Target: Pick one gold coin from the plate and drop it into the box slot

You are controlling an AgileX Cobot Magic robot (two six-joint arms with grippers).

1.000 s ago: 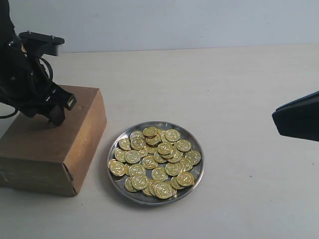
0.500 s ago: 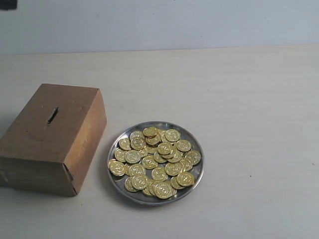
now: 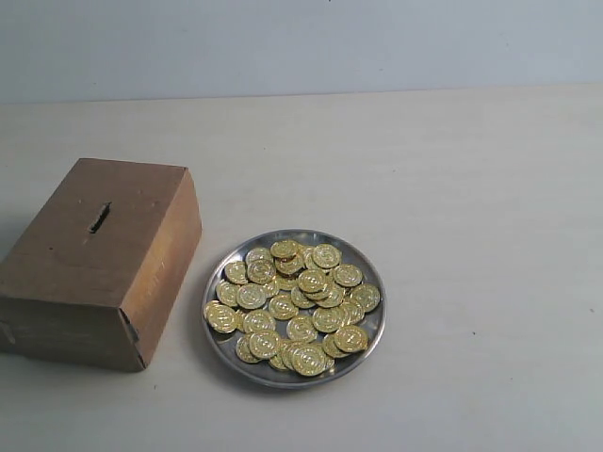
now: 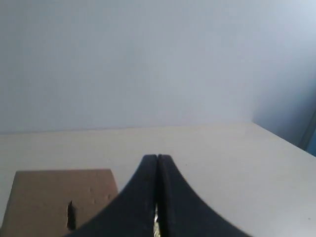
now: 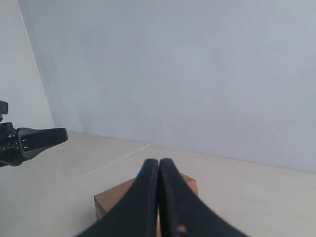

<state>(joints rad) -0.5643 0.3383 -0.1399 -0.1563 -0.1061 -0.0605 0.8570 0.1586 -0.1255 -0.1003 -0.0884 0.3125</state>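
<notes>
The brown box (image 3: 94,259) lies at the left of the table, its dark slot (image 3: 99,217) in the top face. To its right sits the silver plate (image 3: 373,330), heaped with gold coins (image 3: 297,301). Neither gripper shows in the exterior view. In the left wrist view my left gripper (image 4: 157,158) is shut, raised above the box (image 4: 39,197) and its slot (image 4: 70,217); a gold glint shows through the gap lower down. My right gripper (image 5: 159,161) is shut too, high up, with the box (image 5: 116,197) behind it.
Bare pale tabletop (image 3: 471,188) surrounds the box and plate, with a plain wall behind. Part of the left arm (image 5: 34,139) shows at the side of the right wrist view, held above the table.
One second ago the left gripper hung over the box and the right arm showed at the right edge. Both have since pulled out of the exterior view, uncovering the slot.
</notes>
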